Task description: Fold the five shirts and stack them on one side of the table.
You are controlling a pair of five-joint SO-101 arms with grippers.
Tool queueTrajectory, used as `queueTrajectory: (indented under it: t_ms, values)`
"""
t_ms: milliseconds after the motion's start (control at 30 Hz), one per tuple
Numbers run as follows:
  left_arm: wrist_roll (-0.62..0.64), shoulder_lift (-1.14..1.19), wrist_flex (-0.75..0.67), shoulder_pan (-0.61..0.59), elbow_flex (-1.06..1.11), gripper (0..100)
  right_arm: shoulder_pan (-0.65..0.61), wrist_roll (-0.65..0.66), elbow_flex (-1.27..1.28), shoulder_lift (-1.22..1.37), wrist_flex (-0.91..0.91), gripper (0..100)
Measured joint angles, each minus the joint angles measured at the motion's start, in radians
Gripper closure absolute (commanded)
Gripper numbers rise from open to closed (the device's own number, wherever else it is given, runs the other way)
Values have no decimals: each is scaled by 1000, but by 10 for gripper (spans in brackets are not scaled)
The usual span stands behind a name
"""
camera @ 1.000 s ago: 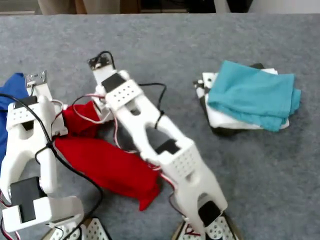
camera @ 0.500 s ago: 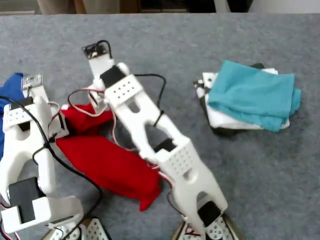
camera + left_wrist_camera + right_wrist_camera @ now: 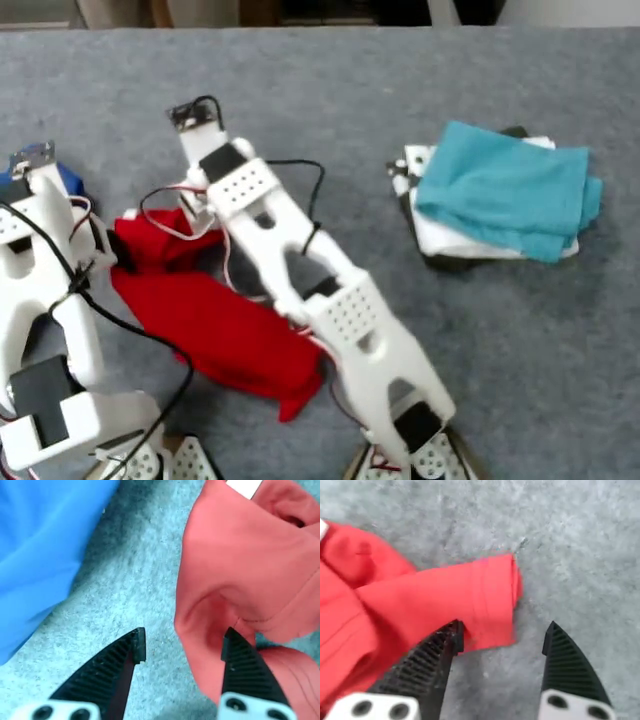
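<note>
Midway, by the look of it, through a five-shirt job: a stack [image 3: 450,240] of folded garments, topped by a teal shirt [image 3: 505,200], sits on the robot's right side of the grey table [image 3: 400,90], well apart from both arms. The red shirt [image 3: 215,325] lies rumpled between the two arms. Its long axis runs on a diagonal from the far left toward the near centre, partly under the right arm. A blue shirt [image 3: 68,180] bunches at the table's left edge, just beside the left arm.

Both grippers hang open and empty. The left gripper [image 3: 184,642] hovers over the gap between the two loose garments — one finger above bare table, the other above a folded edge of the red shirt, with the blue cloth off to the opposite side. The right gripper [image 3: 504,632] straddles the hem of a red sleeve, one finger over the cloth and the other over bare table past the sleeve's end.

The coming move likely turns on that sleeve. Its end lies directly between the right gripper's jaws, so the right arm looks the nearer for a pinch — a drop rather than a reach. The left arm has the shirt's body edge just to one side and could take a second hold there. Whether any finger touches cloth cannot be told.
</note>
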Motion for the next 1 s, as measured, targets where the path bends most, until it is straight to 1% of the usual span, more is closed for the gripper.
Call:
queueTrajectory:
  t_ms: [167, 400, 467, 500, 567, 633, 700, 767, 867, 900, 967, 1000]
  values:
    - [-9, 0, 17, 0, -6, 749, 58, -20, 0, 43, -43, 736]
    - [-9, 0, 17, 0, -23, 749, 61, -20, -31, 77, -49, 737]
    - [-9, 0, 17, 0, -38, 749, 61, -20, -40, 83, -49, 771]
    - [-9, 0, 23, -6, -49, 749, 61, -20, -40, 83, -49, 809]
    - [-9, 0, 51, -28, -87, 749, 64, -20, -40, 84, -49, 885]
    - [-11, 0, 72, -60, -137, 749, 77, 2, -40, 84, -48, 928]
    - [-9, 0, 84, -101, -184, 749, 89, 63, -40, 84, -48, 935]
    - [-12, 0, 89, -143, -241, 749, 98, 95, -41, 89, -48, 936]
    - [-9, 0, 89, -210, -308, 749, 101, 115, -52, 97, -46, 938]
    - [-9, 0, 89, -227, -324, 749, 101, 115, -52, 97, -46, 948]
    - [-9, 0, 89, -258, -347, 749, 101, 115, -54, 97, -46, 998]
    - [-9, 0, 89, -270, -353, 749, 101, 115, -54, 97, -46, 997]
